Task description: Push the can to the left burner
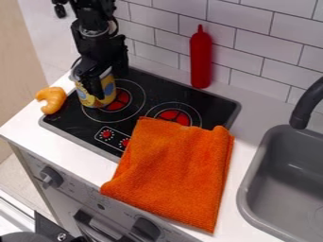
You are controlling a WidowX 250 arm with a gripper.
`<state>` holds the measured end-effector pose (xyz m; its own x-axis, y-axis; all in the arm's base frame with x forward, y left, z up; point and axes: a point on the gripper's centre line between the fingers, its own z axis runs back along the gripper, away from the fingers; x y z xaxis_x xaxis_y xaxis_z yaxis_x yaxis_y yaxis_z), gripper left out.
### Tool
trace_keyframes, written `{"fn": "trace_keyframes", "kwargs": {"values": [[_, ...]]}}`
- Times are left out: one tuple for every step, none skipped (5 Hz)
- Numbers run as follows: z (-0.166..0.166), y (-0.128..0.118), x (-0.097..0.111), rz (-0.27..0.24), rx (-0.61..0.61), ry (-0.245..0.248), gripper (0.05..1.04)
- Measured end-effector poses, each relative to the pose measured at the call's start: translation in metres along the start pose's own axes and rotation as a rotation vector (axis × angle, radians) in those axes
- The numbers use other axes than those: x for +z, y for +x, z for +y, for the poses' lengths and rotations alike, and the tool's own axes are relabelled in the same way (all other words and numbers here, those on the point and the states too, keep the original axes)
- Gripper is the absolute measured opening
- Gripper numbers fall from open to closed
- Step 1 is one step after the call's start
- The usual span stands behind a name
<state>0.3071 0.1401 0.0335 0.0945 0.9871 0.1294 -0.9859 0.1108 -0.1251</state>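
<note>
— What is the biggest thing you see?

— The wall (271, 28), white tile. Below it runs the white counter (19, 124), with a grey oven front (79, 189) underneath.

— And set into the counter?

— A black stove (217, 111) with a grey rim, and to the right of it a grey sink (249, 189).

— Something orange catches my eye.

— That's the towel (174, 175). It lies over the stove's front right part and the counter, covering a bit of the right burner (174, 116).

— Where is the arm (95, 28)?

— It comes in at the upper left and hangs down over the stove's left side.

— Next size down?

— The black faucet (306, 106) curves over the back of the sink, and a red bottle (200, 61) stands upright near the stove's back edge.

— Now the can (109, 92)?

— Upright on the stove, over the left part of the left burner (122, 100). The tool (105, 75) is right at it, partly hiding it.

— Is the tool clenched on it?

— I can't tell whether it grasps the can or is released.

— And the small things?

— A croissant (52, 99) beside the stove's left rim, then two red dials (106, 134) on the stove's front.
</note>
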Motion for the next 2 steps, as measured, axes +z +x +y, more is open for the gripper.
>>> {"fn": "trace_keyframes", "kwargs": {"values": [[-0.005,-0.019,0.008,-0.032,-0.152,0.002,1.000],[-0.009,-0.042,0.011,-0.002,-0.307,0.044,1.000]]}}
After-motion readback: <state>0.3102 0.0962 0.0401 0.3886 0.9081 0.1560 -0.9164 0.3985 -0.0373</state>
